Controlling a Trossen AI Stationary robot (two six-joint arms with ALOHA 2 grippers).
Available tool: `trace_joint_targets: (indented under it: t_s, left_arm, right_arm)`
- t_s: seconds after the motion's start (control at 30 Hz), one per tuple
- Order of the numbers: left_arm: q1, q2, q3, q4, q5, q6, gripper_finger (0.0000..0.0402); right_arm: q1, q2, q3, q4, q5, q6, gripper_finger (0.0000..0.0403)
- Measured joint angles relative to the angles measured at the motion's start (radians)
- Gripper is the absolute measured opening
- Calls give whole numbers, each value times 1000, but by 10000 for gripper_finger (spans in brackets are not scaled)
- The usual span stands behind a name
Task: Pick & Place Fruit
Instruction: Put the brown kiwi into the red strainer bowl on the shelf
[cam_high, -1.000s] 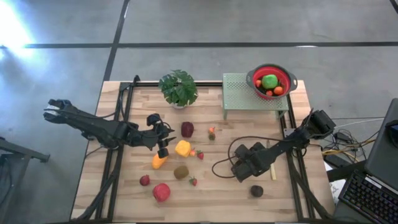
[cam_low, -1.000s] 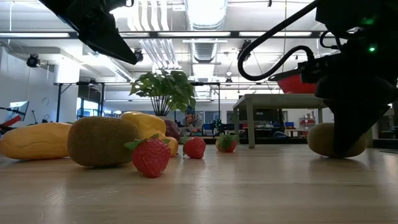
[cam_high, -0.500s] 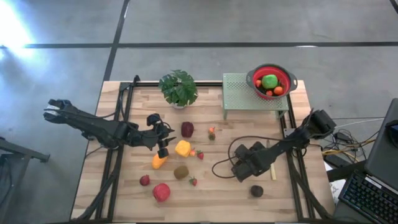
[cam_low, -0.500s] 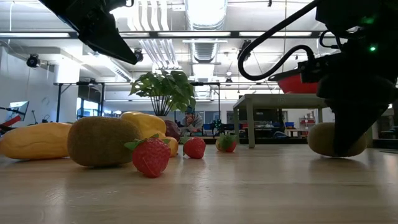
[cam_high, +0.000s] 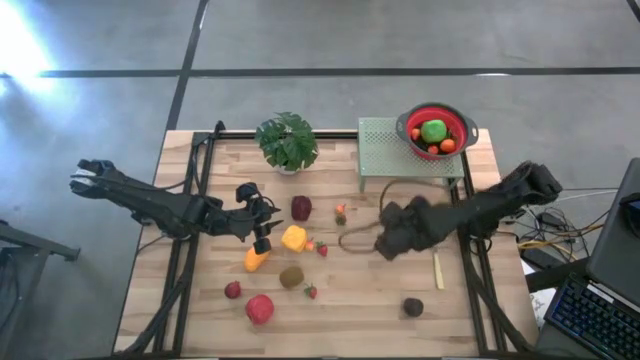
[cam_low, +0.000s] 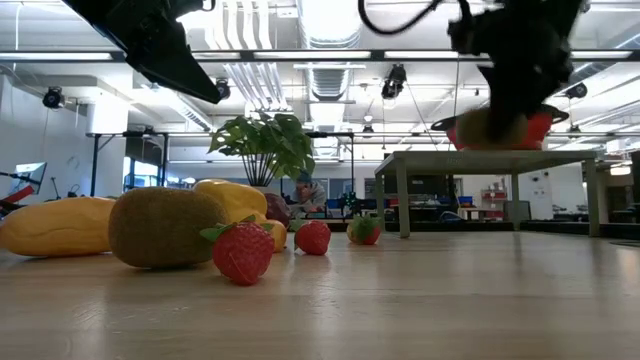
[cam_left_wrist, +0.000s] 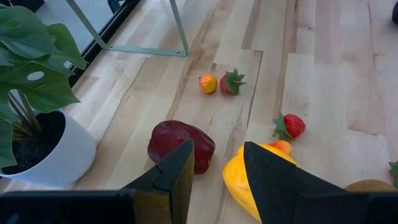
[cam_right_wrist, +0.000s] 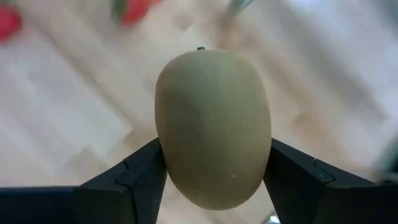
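Observation:
My right gripper (cam_high: 392, 240) hangs over the table's middle right, shut on a green-brown kiwi-like fruit (cam_right_wrist: 213, 124). In the low view that fruit (cam_low: 488, 128) is high above the tabletop. My left gripper (cam_high: 263, 235) is open and touches nothing; it hovers over a maroon fruit (cam_left_wrist: 180, 144) and a yellow fruit (cam_left_wrist: 249, 180). Lying on the table are an orange fruit (cam_high: 257, 260), a brown kiwi (cam_high: 291, 276), a red apple (cam_high: 259, 308), strawberries (cam_high: 322, 249) and a dark fruit (cam_high: 413, 307). My right gripper pinches the green-brown fruit between its two fingers (cam_right_wrist: 140, 177), one on each of its opposite sides (cam_right_wrist: 168, 155). The fruit's rounded end sticks out past the fingertips. It is lifted clear of the table.
A red bowl (cam_high: 460, 118) holding several fruits stands on a green rack (cam_high: 385, 150) at the far right. A potted plant (cam_high: 287, 142) stands at the far middle. A slim knife (cam_high: 437, 270) lies right of my right gripper. A cable loops beside that gripper.
My right gripper has risen from the tabletop with the green-brown fruit and moved toward the far edge. The fruit rested on the table a second ago; now it is lifted clear.

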Motion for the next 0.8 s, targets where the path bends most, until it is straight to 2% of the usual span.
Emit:
trace_joint_targets:
  t_s: [0.2, 0.4, 0.8]
  left_arm:
    - [0, 0, 0, 0, 0, 0, 147]
    - [0, 0, 0, 0, 0, 0, 147]
    - [0, 0, 0, 0, 0, 0, 147]
  right_arm:
    - [-140, -142, 95, -75, 92, -116, 219]
    - [-316, -255, 165, -73, 120, -235, 227]
    - [-662, -284, 257, -70, 110, -421, 229]
